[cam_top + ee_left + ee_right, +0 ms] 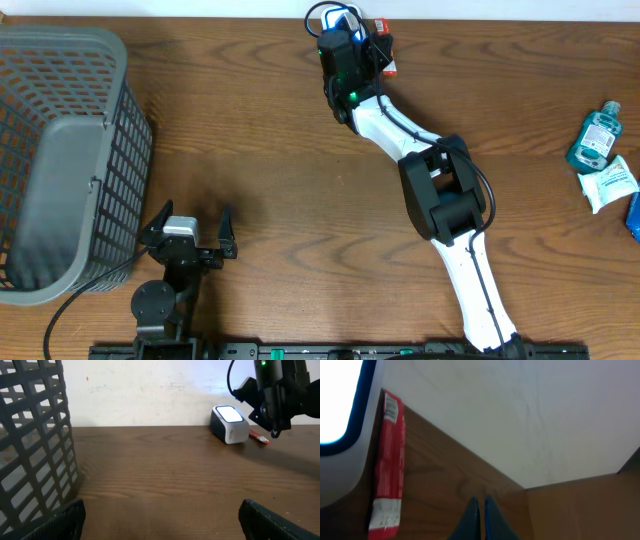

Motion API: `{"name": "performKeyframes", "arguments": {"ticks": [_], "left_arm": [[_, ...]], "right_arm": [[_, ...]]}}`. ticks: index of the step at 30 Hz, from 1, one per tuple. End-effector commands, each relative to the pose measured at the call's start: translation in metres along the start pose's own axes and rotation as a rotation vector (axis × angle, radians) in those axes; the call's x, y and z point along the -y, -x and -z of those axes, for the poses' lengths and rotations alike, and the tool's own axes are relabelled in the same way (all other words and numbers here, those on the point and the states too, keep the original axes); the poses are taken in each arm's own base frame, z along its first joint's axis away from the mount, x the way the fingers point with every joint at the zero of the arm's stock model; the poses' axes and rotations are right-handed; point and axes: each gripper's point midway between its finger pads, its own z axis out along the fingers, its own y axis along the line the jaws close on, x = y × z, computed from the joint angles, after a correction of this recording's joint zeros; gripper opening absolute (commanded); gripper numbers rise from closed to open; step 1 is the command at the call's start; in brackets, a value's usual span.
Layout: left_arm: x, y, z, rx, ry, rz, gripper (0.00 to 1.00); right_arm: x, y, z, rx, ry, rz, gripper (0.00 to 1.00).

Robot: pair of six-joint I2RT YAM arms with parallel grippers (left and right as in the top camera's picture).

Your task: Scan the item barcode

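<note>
Red packet point(390, 460) is laid flat on the bench point(260, 150) at the far edge, against or just beside the scanner point(229, 422), not held up to its lit window. Whether a barcode faces it can't be told. Right tool point(481, 505) is pinched fully shut on nothing, with its tips near the packet and apart from it. Left tool point(190, 232) is parked wide open and empty by the basket point(60, 150), kept clear of the work.

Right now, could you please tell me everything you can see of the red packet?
The packet is a slim, flat red wrapper, glossy like plastic, with white printed patches at both ends. It lies flat on the table beside the scanner, seemingly touching it. The shut right fingers are apart from it.
</note>
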Motion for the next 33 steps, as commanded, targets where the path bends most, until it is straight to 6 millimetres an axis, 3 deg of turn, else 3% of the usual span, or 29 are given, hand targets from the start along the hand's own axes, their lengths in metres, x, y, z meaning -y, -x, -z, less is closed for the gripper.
{"name": "performKeyframes", "arguments": {"ticks": [1,2,3,7,9,12,17,23,29,33], "left_arm": [[0.002,-0.016,-0.001,-0.048,-0.011,0.001,0.98],[0.002,-0.016,-0.001,-0.048,-0.011,0.001,0.98],[0.002,-0.016,-0.001,-0.048,-0.011,0.001,0.98],[0.002,-0.016,-0.001,-0.048,-0.011,0.001,0.98],[0.002,-0.016,-0.001,-0.048,-0.011,0.001,0.98],[0.002,-0.016,-0.001,-0.048,-0.011,0.001,0.98],[0.002,-0.016,-0.001,-0.048,-0.011,0.001,0.98],[0.002,-0.016,-0.001,-0.048,-0.011,0.001,0.98],[0.002,-0.016,-0.001,-0.048,-0.011,0.001,0.98],[0.002,-0.016,-0.001,-0.048,-0.011,0.001,0.98]], "right_arm": [[0.040,0.011,0.006,-0.006,-0.033,-0.179,0.04],[0.043,0.011,0.007,-0.004,-0.012,-0.193,0.06],[0.047,0.012,0.008,-0.003,0.012,-0.213,0.14],[0.060,0.010,0.012,-0.012,0.179,-0.319,0.56],[0.057,0.004,0.012,-0.031,0.307,-0.387,0.66],[0.041,-0.010,0.004,-0.072,0.531,-0.468,0.71],[0.000,-0.033,-0.015,-0.143,0.672,-0.527,0.84],[-0.043,-0.027,-0.023,-0.149,0.808,-0.706,0.79],[-0.055,-0.012,-0.025,-0.086,0.826,-0.752,0.82],[-0.057,-0.020,-0.039,-0.107,0.754,-0.796,0.82]]}}
